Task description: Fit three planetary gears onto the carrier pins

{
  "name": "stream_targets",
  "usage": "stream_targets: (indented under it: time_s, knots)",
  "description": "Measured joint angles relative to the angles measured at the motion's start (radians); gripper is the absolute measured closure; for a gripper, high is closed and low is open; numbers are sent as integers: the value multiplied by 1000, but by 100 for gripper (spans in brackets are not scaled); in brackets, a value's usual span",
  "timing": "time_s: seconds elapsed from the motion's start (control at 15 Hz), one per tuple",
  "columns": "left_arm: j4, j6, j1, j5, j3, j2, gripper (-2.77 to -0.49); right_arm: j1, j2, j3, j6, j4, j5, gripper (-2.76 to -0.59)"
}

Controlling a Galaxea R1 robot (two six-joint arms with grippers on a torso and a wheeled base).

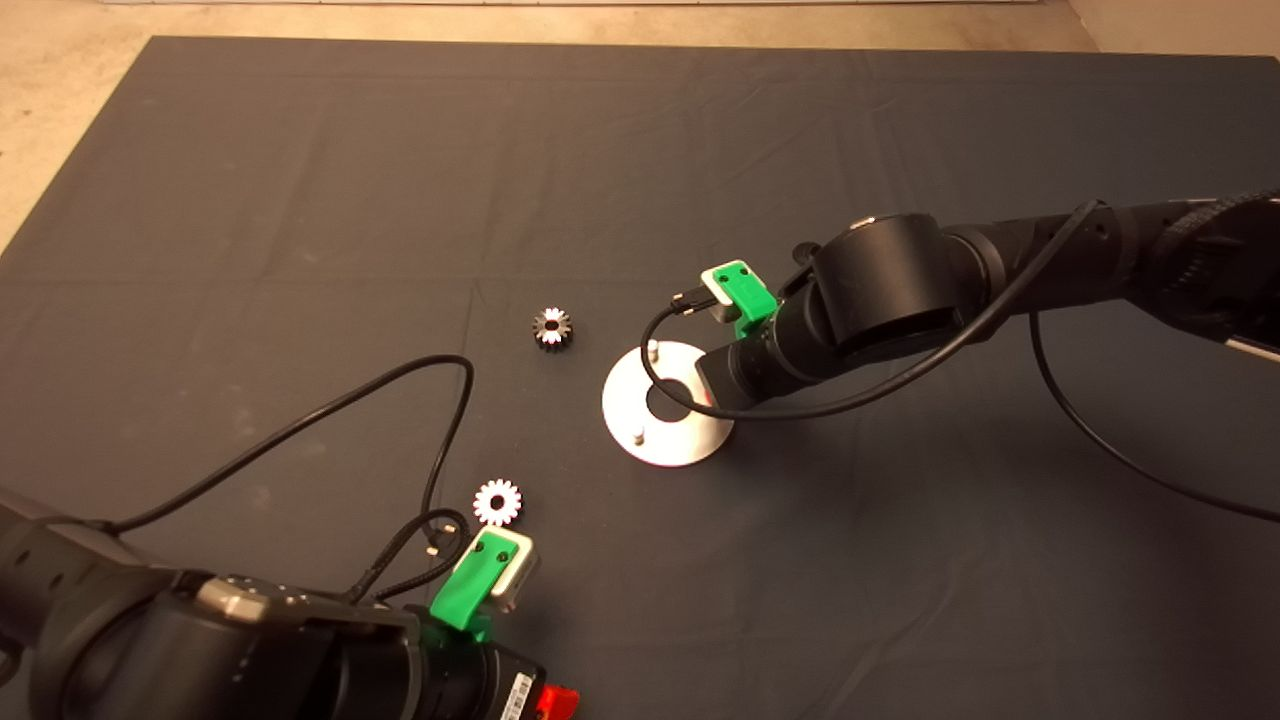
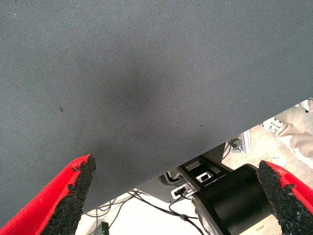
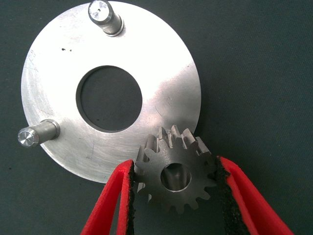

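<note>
Presently the right pincer [image 3: 173,196] clamps one planetary gear [image 3: 174,175] over the carrier disc [image 3: 161,93] rim w/ two pins [image 3: 104,17] bare, two gears [image 1: 552,328] loose on mat [image 1: 300,200], left pincer [image 2: 176,196] wide, parked near bench edge.

Mat [image 1: 300,200]: dark grey.
Carrier disc [image 3: 161,73]: shiny silver.
Held gear [image 3: 175,176]: grey steel.
Right gripper [image 3: 173,196] fingers [image 3: 110,205]: red, black pads.
</note>
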Motion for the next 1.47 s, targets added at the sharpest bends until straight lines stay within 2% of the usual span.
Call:
stream_targets:
  time_s: [1.47]
  knots:
    - [0,0,0,0,0,0,-236,0,4,0,0,1,0,-92]
